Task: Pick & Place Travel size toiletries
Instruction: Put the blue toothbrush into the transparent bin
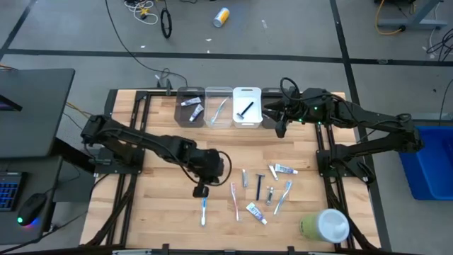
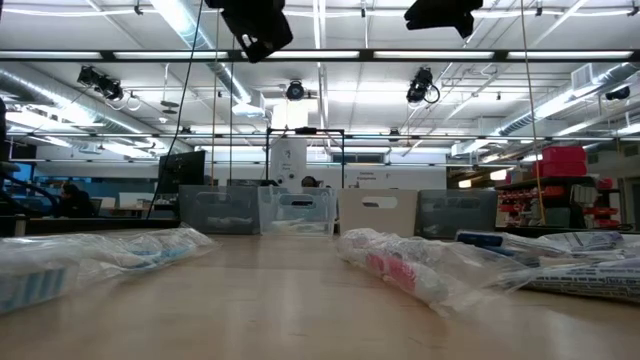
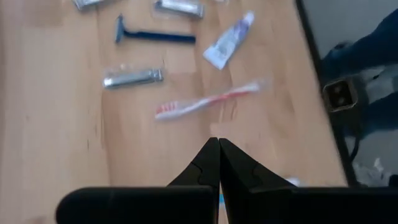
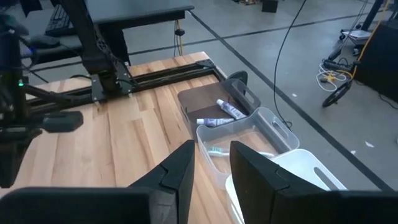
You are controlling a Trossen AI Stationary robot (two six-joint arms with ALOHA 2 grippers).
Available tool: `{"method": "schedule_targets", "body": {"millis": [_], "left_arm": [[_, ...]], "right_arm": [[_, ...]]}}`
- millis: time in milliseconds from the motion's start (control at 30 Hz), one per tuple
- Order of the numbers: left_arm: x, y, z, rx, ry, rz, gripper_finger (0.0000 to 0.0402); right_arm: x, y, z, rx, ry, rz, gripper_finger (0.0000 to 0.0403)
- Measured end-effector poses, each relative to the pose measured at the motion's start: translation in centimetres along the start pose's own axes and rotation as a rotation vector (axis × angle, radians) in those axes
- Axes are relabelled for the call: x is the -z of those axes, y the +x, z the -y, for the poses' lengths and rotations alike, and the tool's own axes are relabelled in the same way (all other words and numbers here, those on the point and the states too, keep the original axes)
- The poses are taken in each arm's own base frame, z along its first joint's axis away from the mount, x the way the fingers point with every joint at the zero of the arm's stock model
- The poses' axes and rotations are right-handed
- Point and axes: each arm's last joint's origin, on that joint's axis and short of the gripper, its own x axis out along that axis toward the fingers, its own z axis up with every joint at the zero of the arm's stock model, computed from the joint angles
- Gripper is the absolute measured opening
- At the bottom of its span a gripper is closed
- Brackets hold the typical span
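I have the light wooden slatted table [image 1: 163, 212] under both dark arms. At its far edge sits a row of small bins: a dark smoky bin [image 1: 190, 108] holding two little tubes, a clear plastic bin [image 1: 219, 108] with a toothbrush inside, and a white bin [image 1: 247, 107] with a black razor in it. At the near right corner lies the large green-and-white round container [image 1: 325, 225].

My left hand [image 1: 201, 190] hangs well above the middle of the table, its fingers [image 3: 208, 163] pressed together with nothing between them. Just beside it on the near side lies a blue-and-white wrapped toothbrush [image 1: 204, 210].

My right hand [image 1: 280, 129] hovers at the right end of the bin row, fingers [image 4: 180, 171] spread and empty.

The remaining toiletries are scattered on the table's near right part: a pink toothbrush [image 1: 235, 200], a black razor [image 1: 258, 185], a grey tube [image 1: 245, 178], a white-blue toothpaste tube [image 1: 255, 212], another tube [image 1: 284, 169] and a blue toothbrush [image 1: 284, 196]
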Motion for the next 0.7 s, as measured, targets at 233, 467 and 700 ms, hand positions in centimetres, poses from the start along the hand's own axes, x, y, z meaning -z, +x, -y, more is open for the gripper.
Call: {"method": "schedule_targets", "body": {"millis": [233, 467, 700], "left_arm": [[1.0, 3.7, 1.1, -0.02, 0.061, -0.103, 0.0006], [1.5, 5.1, 1.8, -0.057, 0.114, -0.139, 0.0017], [1.9, 5.2, 2.1, -0.134, 0.248, -0.16, 0.0057]], "right_arm": [[0.0, 0.0, 0.0, 0.0, -0.035, 0.004, 0.0108], [0.0, 0.0, 0.0, 0.0, -0.051, 0.003, 0.0108], [0.0, 0.0, 0.0, 0.001, -0.056, 0.004, 0.0109]]}}
